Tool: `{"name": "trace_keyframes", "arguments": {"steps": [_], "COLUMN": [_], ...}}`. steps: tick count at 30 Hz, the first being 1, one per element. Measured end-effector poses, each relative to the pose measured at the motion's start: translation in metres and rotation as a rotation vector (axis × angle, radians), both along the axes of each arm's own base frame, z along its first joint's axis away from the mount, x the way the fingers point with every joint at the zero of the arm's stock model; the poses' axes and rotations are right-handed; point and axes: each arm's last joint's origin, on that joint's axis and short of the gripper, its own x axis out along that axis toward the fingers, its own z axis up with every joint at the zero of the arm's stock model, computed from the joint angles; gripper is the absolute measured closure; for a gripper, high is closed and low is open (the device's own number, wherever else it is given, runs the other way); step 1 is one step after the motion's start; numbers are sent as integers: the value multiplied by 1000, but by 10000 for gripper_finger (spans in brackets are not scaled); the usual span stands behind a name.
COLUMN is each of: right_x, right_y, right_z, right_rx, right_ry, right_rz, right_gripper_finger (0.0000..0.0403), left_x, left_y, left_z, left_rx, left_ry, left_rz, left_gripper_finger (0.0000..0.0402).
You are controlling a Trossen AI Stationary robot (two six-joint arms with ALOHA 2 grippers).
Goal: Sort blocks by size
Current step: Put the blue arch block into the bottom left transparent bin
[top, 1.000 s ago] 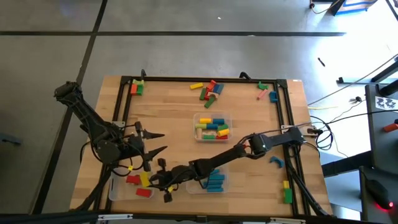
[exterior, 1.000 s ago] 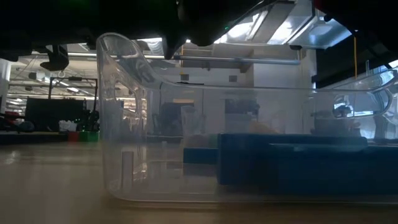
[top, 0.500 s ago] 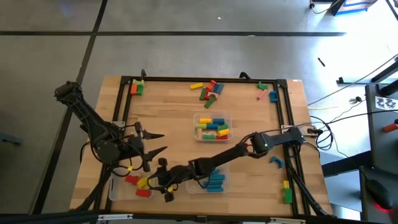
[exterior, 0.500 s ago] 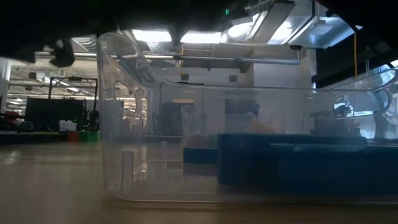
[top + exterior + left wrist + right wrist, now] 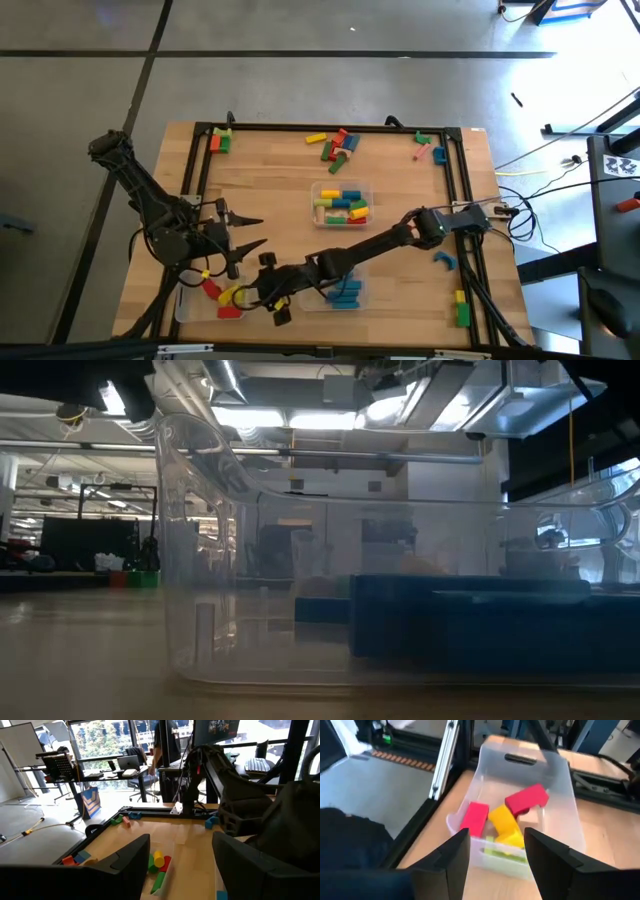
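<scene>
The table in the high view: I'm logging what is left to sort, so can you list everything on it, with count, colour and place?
Front-left tray: one, clear; holds red and yellow blocks.
Front-centre tray: one, clear; holds blue blocks.
Middle tray: one, clear; holds mixed blocks in blue, yellow, green and red.
Loose pile: several blocks, yellow, red, green; far edge, centre.
Far-left corner blocks: a few, orange and green.
Far-right corner blocks: a few, green, red, blue.
Blue block: one, right edge.
Yellow and green blocks: two, front-right corner.
Left tool: open, beside the front-left tray.
Right tool: open, empty, at the front-left tray's right end.
</scene>
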Motion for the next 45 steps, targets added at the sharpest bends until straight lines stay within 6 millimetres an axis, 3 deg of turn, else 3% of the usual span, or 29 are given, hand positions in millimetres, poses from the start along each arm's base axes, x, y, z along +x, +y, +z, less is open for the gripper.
{"name": "trace_keyframes", "arguments": {"steps": [16,27,33,39,45], "right_x": [-66,-124,-158,-203,-272], "right_y": [35,38,45,40,11], "right_z": [51,78,95,101,89], "right_rx": [-252,-273,-324,-354,-227], "right_ry": [220,536,602,609,666], "right_rz": [-32,-64,-158,-342,-569], "right_gripper_finger": [217,217,217,217,217], "left_x": [0,-1,-1,-1,-1], "left_y": [0,1,1,1,1], "left_z": [0,-5,-5,-5,-5], "left_rx": [-3,-11,-9,-10,-11], "left_ry": [0,22,22,22,21], "left_rz": [0,4,5,5,5], "left_gripper_finger": [192,192,192,192,192]}}
